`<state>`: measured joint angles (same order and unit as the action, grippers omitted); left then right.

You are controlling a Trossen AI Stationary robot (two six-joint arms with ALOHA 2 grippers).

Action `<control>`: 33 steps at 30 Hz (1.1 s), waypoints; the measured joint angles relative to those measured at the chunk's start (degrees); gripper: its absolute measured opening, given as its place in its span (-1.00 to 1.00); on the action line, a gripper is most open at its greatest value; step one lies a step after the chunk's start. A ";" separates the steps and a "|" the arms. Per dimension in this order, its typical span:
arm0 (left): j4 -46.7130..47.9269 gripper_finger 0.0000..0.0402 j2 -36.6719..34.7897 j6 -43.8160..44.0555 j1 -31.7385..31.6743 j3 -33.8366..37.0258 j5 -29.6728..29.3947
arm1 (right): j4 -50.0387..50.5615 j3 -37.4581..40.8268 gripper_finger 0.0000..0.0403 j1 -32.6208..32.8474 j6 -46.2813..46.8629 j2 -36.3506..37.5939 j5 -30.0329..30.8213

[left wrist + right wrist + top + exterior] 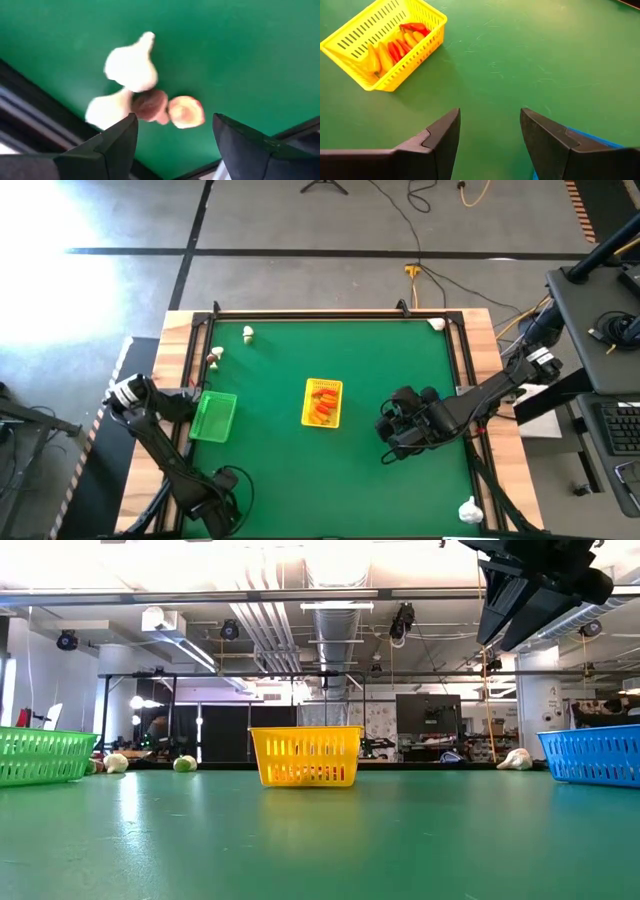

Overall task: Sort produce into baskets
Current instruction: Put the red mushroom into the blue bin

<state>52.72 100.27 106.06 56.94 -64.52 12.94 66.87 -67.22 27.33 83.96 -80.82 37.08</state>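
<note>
Sorting scene, seen from above and at table height. The yellow basket stands near the middle of the green table and holds orange and red produce pieces; the right wrist view shows the same long orange and red pieces lying side by side inside it. The green basket sits at the table's left edge, with no contents discernible. The blue basket appears at the right in the low view, and a corner of it shows beneath the right arm's fingers in the right wrist view. Loose white pieces lie on the cloth: a white piece near the far left, a small cluster just beside the left border, another white piece at the far right corner, and one white piece at the near right edge.

The left gripper hangs over the table's near left corner, jaws spread and grasping nothing; below it lie two white garlic-like pieces, a brown mushroom-like piece and a pale round one, touching one another. The right gripper hovers right of the yellow basket, jaws apart and empty.

The table has a wooden frame and stands on a grey floor crossed by cables. Beyond it, the low view shows a workshop with ceiling ducts and monitors.
</note>
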 joint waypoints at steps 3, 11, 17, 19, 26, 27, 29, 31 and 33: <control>-3.94 0.19 -0.02 3.00 1.00 2.14 -1.44 | -0.06 0.00 -0.01 0.00 -0.02 0.00 0.00; -2.39 0.18 0.85 8.02 2.00 5.55 -2.18 | -0.26 0.02 -0.01 0.00 0.00 0.00 0.00; -5.28 0.16 0.59 8.07 2.05 6.90 -4.02 | -0.31 0.02 -0.01 0.00 -0.02 0.02 0.00; -5.00 0.16 0.61 8.35 2.06 6.87 -4.83 | -0.31 0.02 -0.01 0.00 -0.01 0.02 0.00; -2.52 0.16 0.72 7.95 1.50 6.90 -11.31 | -0.33 0.04 -0.01 0.00 -0.01 0.02 0.02; -2.34 0.16 0.72 6.94 1.37 6.92 -12.85 | -0.34 0.04 -0.01 0.00 0.00 0.02 0.02; -2.22 0.16 0.74 4.52 0.74 6.94 -15.23 | -0.40 0.04 -0.01 0.00 0.05 0.02 0.02; -2.38 0.16 0.74 1.69 -0.25 6.95 -16.84 | -0.98 0.04 -0.01 0.00 0.04 0.02 0.02; -3.36 0.16 0.75 -1.70 -1.24 7.07 -18.62 | -2.01 0.04 -0.01 0.00 0.04 0.02 0.00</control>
<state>49.35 101.02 104.37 55.71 -57.45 -5.68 64.86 -67.18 27.33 84.01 -80.79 37.08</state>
